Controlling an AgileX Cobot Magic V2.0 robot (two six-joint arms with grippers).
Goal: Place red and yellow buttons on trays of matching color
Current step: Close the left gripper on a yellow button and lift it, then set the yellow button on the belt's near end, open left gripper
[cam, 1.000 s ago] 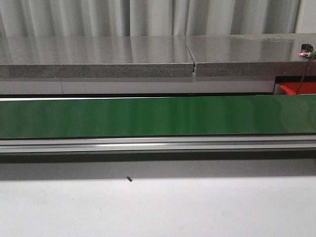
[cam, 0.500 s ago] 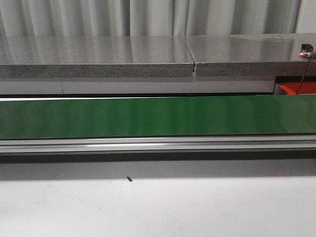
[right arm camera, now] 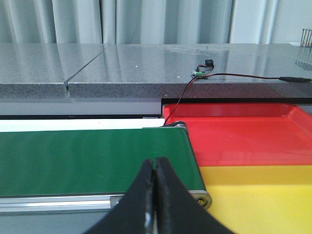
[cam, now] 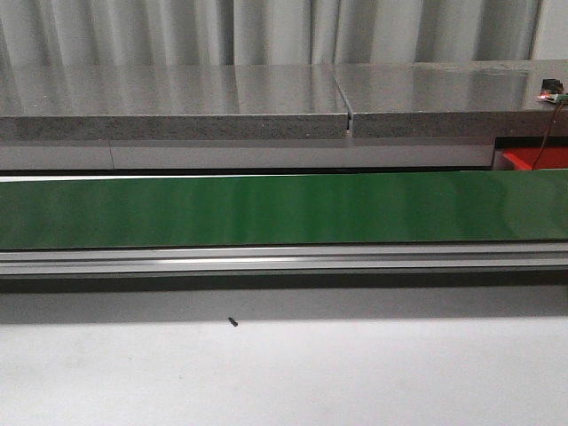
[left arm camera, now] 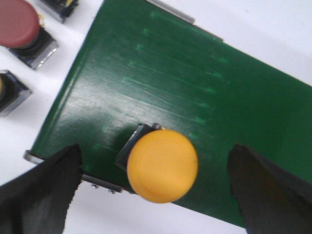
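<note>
Left wrist view looks straight down between the two black fingers of the left gripper [left arm camera: 155,190], which stand wide apart with nothing clamped between them. Between those fingers sits a round yellow push button [left arm camera: 162,165] on a dark square base, resting at the end of the green conveyor belt [left arm camera: 161,83], close to the belt's metal edge rail. Beyond the belt's end, on the white table surface [left arm camera: 73,39], lies a red mushroom-head button [left arm camera: 17,22] on a metal-edged square base, and beside it the corner of another square-based button [left arm camera: 9,92] whose cap colour I cannot tell.

In the right wrist view, the right gripper [right arm camera: 155,195] has its black fingers pressed together, holding nothing. Just past it runs the other end of the green belt, and beside that end lie a yellow plastic tray [right arm camera: 263,195] and, farther off, a red plastic tray [right arm camera: 243,134], touching edge to edge. Behind them is a grey speckled stone slab [right arm camera: 146,63] with a thin red-and-black wire [right arm camera: 234,75] lying on it.

From the front view the belt is bare along its whole visible length, and neither arm shows.
</note>
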